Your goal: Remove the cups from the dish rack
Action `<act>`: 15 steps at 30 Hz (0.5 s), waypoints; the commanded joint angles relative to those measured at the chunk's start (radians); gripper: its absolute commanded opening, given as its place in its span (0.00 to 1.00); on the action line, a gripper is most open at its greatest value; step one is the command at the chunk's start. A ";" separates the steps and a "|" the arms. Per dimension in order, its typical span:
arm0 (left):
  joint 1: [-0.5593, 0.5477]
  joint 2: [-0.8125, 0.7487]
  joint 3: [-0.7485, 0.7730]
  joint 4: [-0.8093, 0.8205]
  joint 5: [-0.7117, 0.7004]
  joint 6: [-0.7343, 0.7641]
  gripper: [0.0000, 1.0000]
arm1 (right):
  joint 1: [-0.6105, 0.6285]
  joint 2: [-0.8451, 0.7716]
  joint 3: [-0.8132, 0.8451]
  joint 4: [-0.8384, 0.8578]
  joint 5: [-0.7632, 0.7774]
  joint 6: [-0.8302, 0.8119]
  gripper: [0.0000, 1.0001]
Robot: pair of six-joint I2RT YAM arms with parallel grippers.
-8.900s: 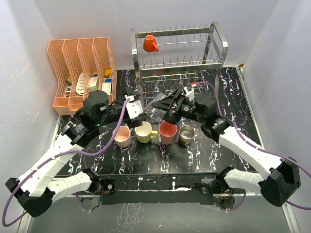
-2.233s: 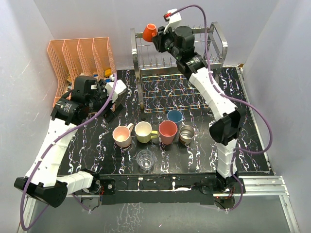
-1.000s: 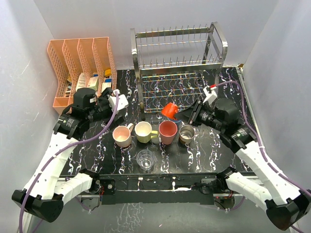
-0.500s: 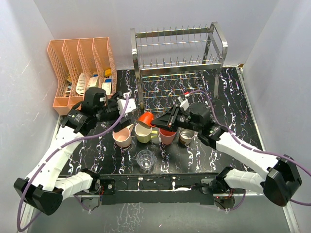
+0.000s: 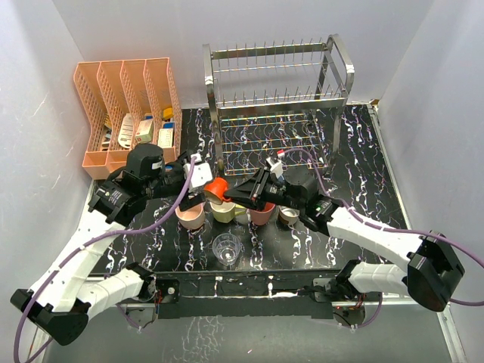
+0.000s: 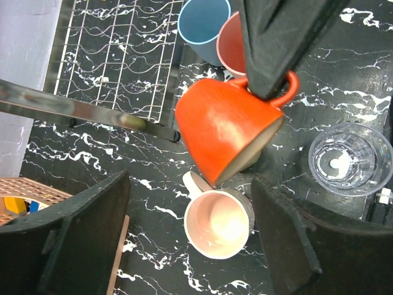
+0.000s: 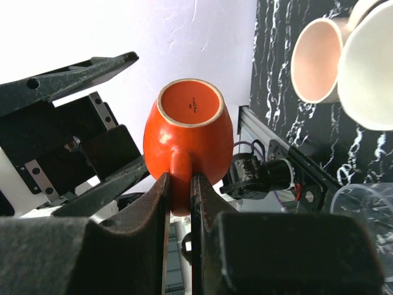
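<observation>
Left arm (image 5: 79,249) and right arm (image 5: 370,231) are each showing glossy white link shells alternating with round black joint housings. The largest black housings are sitting at the ends farthest from the black base rail (image 5: 249,291). The blocks where the arms meet the rail are black too. A purple cable (image 5: 168,215) is trailing along the left arm. Another is running along the right arm and ending at a white connector block (image 5: 277,160) bearing a small red mark. The left gripper (image 6: 190,179) is presenting matte black, wedge-shaped fingers. The right gripper (image 7: 180,178) is showing narrow black fingers. Silver screw heads (image 7: 92,98) are showing on the left gripper's black bracket.
</observation>
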State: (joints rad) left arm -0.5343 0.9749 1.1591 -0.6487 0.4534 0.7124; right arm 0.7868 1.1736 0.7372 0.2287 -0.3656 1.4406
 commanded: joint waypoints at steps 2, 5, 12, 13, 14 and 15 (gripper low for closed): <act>-0.005 -0.014 -0.010 0.031 0.028 -0.012 0.67 | 0.043 0.000 0.016 0.177 0.023 0.090 0.08; -0.005 -0.015 -0.022 0.032 0.025 -0.016 0.59 | 0.072 0.013 0.013 0.230 0.027 0.128 0.08; -0.005 -0.028 -0.046 0.047 0.012 -0.009 0.23 | 0.124 0.038 0.003 0.303 0.034 0.187 0.08; -0.005 -0.028 -0.045 0.047 0.011 -0.010 0.17 | 0.126 0.038 -0.004 0.315 0.032 0.196 0.08; -0.005 -0.028 -0.046 0.045 0.011 -0.010 0.12 | 0.126 0.040 -0.014 0.327 0.031 0.205 0.08; -0.004 -0.028 -0.046 0.042 0.011 -0.010 0.07 | 0.126 0.040 -0.023 0.337 0.029 0.213 0.08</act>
State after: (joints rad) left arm -0.5369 0.9627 1.1172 -0.6071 0.4534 0.7040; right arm 0.8959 1.2320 0.7246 0.3973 -0.3199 1.6142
